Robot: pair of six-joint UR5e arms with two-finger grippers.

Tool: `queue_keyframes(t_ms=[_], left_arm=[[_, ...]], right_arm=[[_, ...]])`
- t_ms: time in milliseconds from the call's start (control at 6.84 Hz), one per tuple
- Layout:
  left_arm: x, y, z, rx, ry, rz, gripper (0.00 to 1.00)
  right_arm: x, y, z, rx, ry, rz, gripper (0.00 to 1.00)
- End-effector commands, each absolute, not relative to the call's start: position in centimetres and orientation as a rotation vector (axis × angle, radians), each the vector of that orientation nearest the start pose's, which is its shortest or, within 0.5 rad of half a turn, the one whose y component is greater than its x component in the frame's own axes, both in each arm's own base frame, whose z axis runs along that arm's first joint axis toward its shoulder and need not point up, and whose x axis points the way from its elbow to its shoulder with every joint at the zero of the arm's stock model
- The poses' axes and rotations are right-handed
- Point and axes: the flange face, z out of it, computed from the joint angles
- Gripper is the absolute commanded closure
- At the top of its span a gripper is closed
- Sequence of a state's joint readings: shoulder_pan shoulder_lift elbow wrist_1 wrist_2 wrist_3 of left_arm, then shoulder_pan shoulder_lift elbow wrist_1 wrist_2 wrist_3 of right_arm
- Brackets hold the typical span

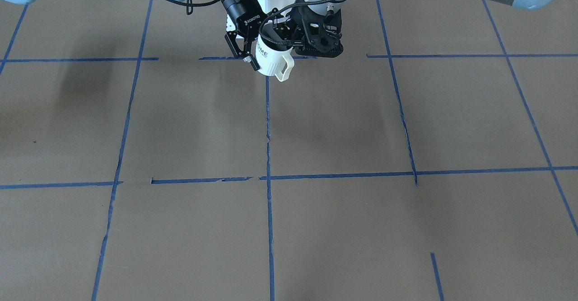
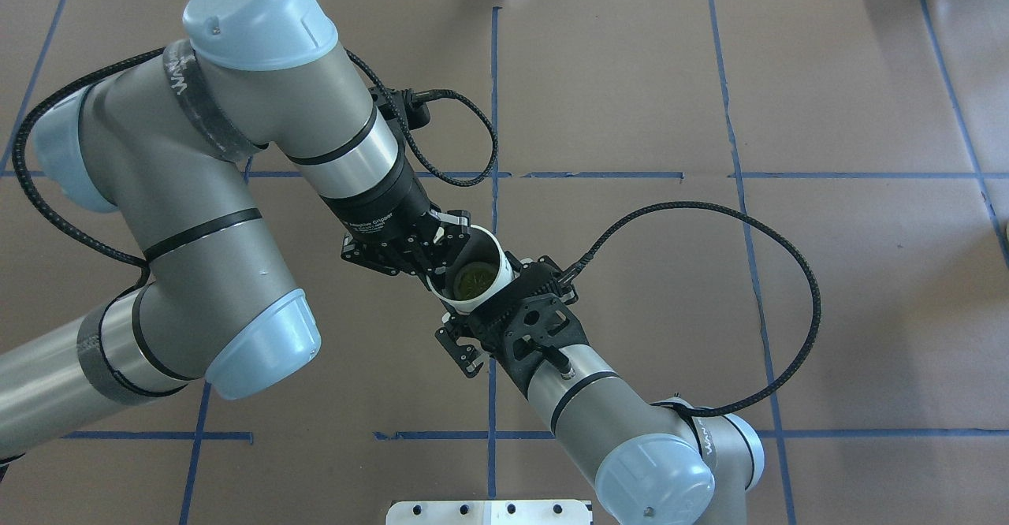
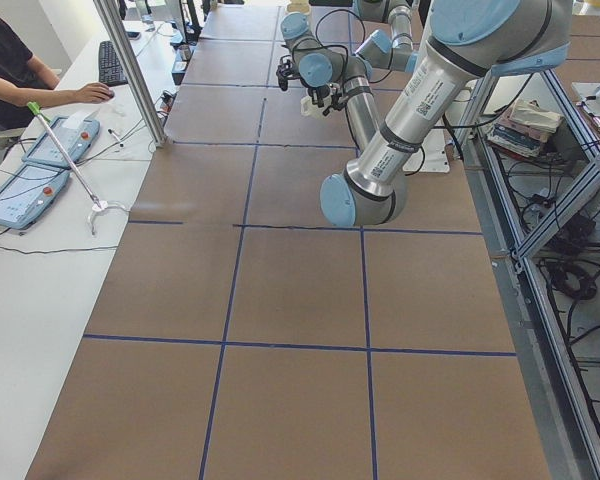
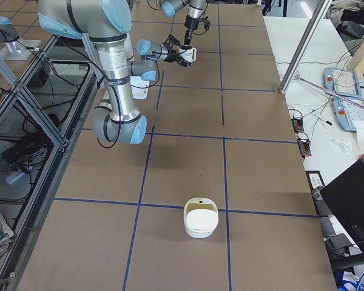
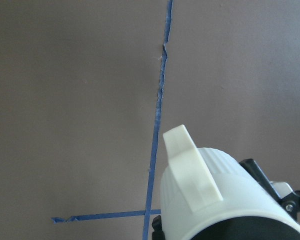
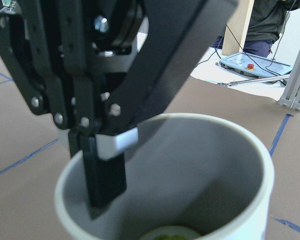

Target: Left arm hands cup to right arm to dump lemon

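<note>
The white cup [image 1: 271, 61] with "HOME" lettering hangs in the air over the table's middle line, handle towards the operators. The yellow-green lemon [image 2: 473, 279] lies inside it and also shows in the right wrist view [image 6: 170, 234]. By the overhead and wrist views, my left gripper [image 2: 441, 261] is the slim ROBOTIQ one [image 1: 246, 57]. It is shut on the cup's rim, with one of its fingers [image 6: 105, 185] inside the cup. My right gripper [image 2: 500, 308] is the bulky perforated one [image 1: 276, 38]. It sits around the cup from the robot's side. I cannot tell whether it presses on the cup.
A white bowl [image 4: 201, 221] stands on the table towards the robot's right end. The right arm's black cable [image 2: 788, 312] loops out over the table. The white base plate [image 2: 489, 511] is at the near edge. An operator's desk with pendants [image 3: 30, 180] runs along the far side.
</note>
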State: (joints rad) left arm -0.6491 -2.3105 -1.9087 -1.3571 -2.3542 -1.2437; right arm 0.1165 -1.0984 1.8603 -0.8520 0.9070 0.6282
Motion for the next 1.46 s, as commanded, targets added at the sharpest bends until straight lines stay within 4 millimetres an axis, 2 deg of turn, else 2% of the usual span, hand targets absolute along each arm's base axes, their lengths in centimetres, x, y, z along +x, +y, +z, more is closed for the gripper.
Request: queue_keyframes(t_ms=[0,146,292,438,584,731,877,1023,1169,1315], left_arm=[[43.1,-40.6,9.9,-0.285,1.066,0.019,0.0],[42.9,-40.4,9.5,-0.281,1.075,0.02,0.0],[41.6,-40.2,8.8,-0.261,1.094,0.019,0.0],[39.3,-41.1,8.2,-0.227,1.117,-0.006,0.0],[37.1,-42.0,7.7,-0.194,1.134,-0.032,0.0],[35.7,-42.4,7.6,-0.176,1.143,-0.048,0.0],[35.7,-42.4,8.1,-0.191,1.135,-0.075,0.0],[35.7,-42.5,8.5,-0.209,1.128,-0.104,0.0],[36.0,-42.5,9.6,-0.222,1.112,-0.111,0.0],[36.2,-42.5,10.6,-0.23,1.102,-0.115,0.0]], right_arm=[[-53.7,-25.8,17.8,1.171,-0.941,-0.179,0.97],[-53.7,-25.9,17.9,1.172,-0.942,-0.178,0.98],[-53.7,-25.8,18.1,1.171,-0.937,-0.18,0.98],[-53.7,-25.7,18.6,1.169,-0.931,-0.183,0.99],[-53.1,-26.1,19.1,1.17,-0.927,-0.168,0.99],[-51.1,-26.3,20.3,1.177,-0.936,-0.108,0.99],[-49.1,-26.5,22.7,1.155,-0.997,-0.023,1.0],[-47.4,-27.4,25.8,1.146,-0.976,0.002,1.0],[-45.0,-27.5,26.1,1.14,-0.987,0.035,1.0],[-41.7,-28.1,31.7,1.075,-0.943,0.122,1.0]])
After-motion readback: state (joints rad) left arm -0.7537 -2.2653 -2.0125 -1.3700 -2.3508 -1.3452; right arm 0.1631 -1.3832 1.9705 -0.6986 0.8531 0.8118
